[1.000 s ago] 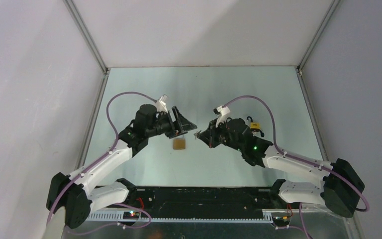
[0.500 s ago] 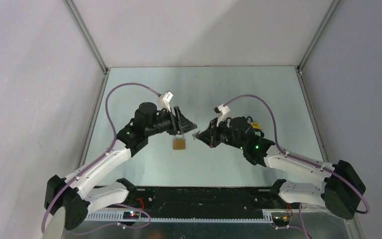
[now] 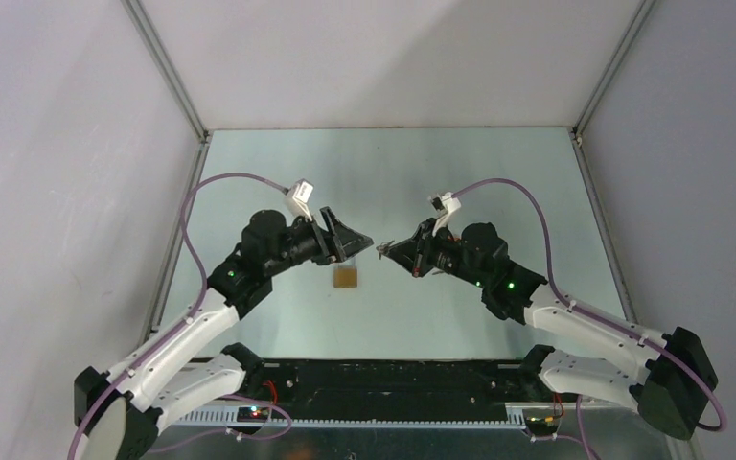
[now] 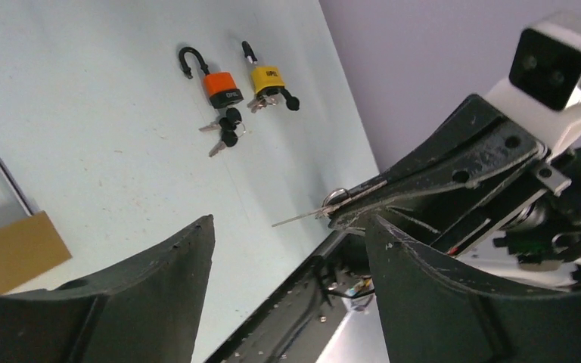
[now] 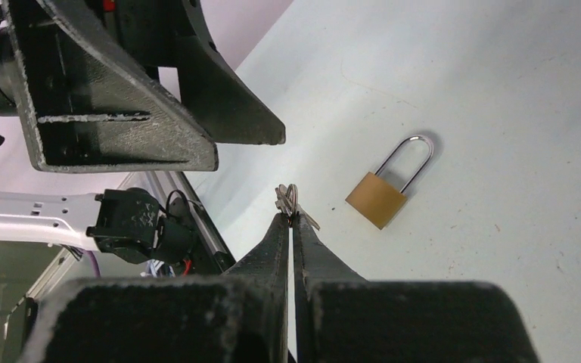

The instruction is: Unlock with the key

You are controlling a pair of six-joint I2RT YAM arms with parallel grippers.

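A brass padlock (image 3: 346, 277) with a steel shackle lies flat on the table. It also shows in the left wrist view (image 4: 15, 251) and the right wrist view (image 5: 378, 199). My left gripper (image 3: 353, 243) is open and empty, hovering above the padlock; in its own view the gripper (image 4: 289, 221) has the padlock outside its left finger. My right gripper (image 3: 384, 251) faces it, shut on a bunch of small silver keys (image 5: 290, 200). One key blade (image 4: 302, 218) sticks out toward the left gripper.
An orange padlock (image 4: 223, 83) and a yellow padlock (image 4: 266, 78), each with black-headed keys, lie on the table behind the right arm. They are hidden in the top view. The black rail (image 3: 383, 379) runs along the near edge.
Both arms have shifted: both grippers rose a little, with little sideways movement. The gripper tips stay facing each other above the brass padlock, which has not moved.
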